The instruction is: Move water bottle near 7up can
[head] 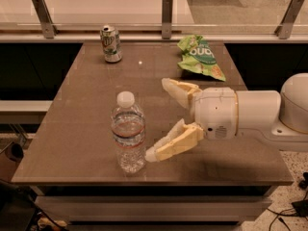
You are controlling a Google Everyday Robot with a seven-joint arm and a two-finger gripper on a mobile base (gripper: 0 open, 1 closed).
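- My tool (pixel 156 119) hangs low over the right half of the brown surface (pixel 77 119), reaching in from the right on its white arm (pixel 250 114) and pointing left toward the water bottle (pixel 128 134).
- Its two cream fingers (pixel 175 143) are spread wide apart and hold nothing.
- The near finger slants down to the foot of the bottle's right side. Its tip is just beside the plastic, and I cannot tell whether it touches.
- The far finger ends farther back and to the right of the bottle, clear of it.
- The water bottle stands upright near the front edge of the surface, a little left of the middle, white cap on.
- The 7up can (pixel 111 44) stands upright at the far left corner, well apart from the bottle.
- A crumpled green snack bag (pixel 201 57) lies by the far edge on the right, beyond my tool.
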